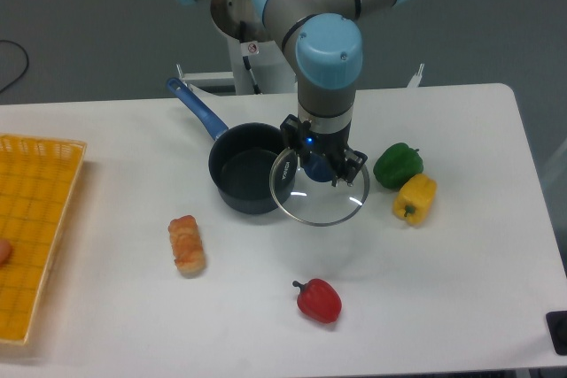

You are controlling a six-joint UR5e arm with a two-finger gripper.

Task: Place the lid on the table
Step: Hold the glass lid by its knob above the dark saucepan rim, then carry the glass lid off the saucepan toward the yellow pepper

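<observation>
You have a clear glass lid [321, 196] with a silver rim and dark blue knob, a dark blue saucepan [244, 179], a white tabletop [461, 289], a yellow grid-patterned tray [31, 227], green [398, 165], yellow [415, 197] and red [318, 300] peppers, and a golden-brown pastry [187, 244].

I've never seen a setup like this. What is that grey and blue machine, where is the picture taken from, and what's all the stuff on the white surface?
It is a robot arm; its gripper has jaws closed on the knob of a glass lid. One fixed camera looks down from the front. The lid overlaps the rim of a dark blue saucepan in the picture; it is held in the air above the table. Also there: a green pepper, a yellow pepper, a red pepper, a bread roll and a yellow tray.
</observation>
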